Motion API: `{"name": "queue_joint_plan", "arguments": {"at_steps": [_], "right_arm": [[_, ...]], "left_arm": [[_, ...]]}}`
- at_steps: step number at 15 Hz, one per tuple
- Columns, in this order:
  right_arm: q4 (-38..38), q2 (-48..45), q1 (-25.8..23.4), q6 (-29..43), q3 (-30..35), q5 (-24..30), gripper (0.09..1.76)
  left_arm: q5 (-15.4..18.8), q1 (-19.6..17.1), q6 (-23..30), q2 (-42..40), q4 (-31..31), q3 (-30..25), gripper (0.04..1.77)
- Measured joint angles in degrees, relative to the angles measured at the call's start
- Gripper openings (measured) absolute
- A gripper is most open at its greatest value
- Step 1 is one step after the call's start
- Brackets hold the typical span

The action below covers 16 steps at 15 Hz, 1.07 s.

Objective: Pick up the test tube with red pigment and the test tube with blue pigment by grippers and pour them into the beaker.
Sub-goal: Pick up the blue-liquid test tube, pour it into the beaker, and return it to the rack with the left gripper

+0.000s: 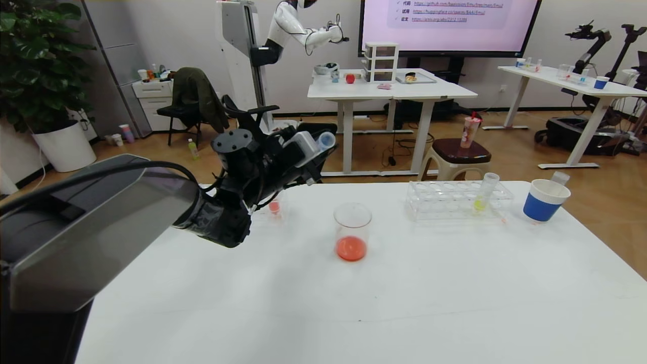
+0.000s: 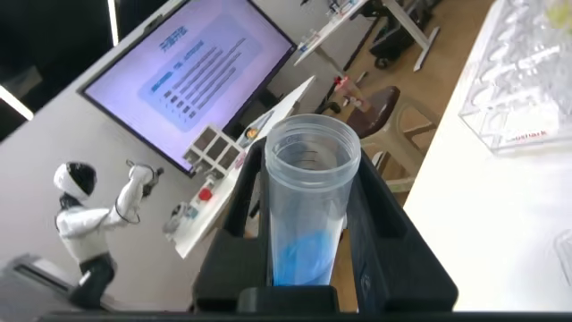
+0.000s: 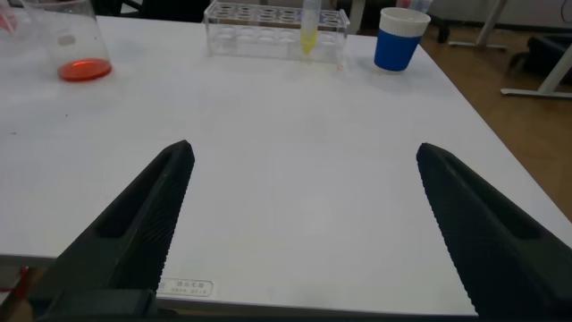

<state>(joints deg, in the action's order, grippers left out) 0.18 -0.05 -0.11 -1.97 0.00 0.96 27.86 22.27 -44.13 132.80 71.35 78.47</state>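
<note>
My left gripper (image 1: 317,144) is shut on the test tube with blue pigment (image 1: 326,138) and holds it tilted, high above the table's far edge, left of and behind the beaker. In the left wrist view the tube (image 2: 308,206) sits between the black fingers (image 2: 393,241), with sky-blue liquid low inside. The beaker (image 1: 352,231) stands upright mid-table with red liquid in its bottom; it also shows in the right wrist view (image 3: 71,40). I see no tube of pure-red liquid. My right gripper (image 3: 304,224) is open and empty over the table's near edge.
A tube of salmon-pink liquid (image 1: 274,206) stands behind my left arm. A clear rack (image 1: 445,201) holds a yellow-green tube (image 1: 482,196). A blue paper cup (image 1: 544,201) with a clear tube (image 1: 559,177) in it stands at the far right. The table edge is close beyond.
</note>
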Motion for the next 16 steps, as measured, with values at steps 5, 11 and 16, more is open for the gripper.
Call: {"name": "queue_joint_plan", "arguments": {"at_steps": [5,11,16], "right_arm": [[0.0,0.0,0.1,0.0,0.0,0.0,1.74],[0.0,0.0,0.0,0.0,0.0,0.0,1.74],[0.0,0.0,0.0,0.0,0.0,0.0,1.74]], "left_arm": [[9.4,0.2,-14.8,3.4,-0.4,0.5,0.50],[16.5,0.4,-25.7,6.1,-3.7,4.5,0.50],[18.2,0.6,-34.3,7.0,-7.0,6.8,0.50]]}}
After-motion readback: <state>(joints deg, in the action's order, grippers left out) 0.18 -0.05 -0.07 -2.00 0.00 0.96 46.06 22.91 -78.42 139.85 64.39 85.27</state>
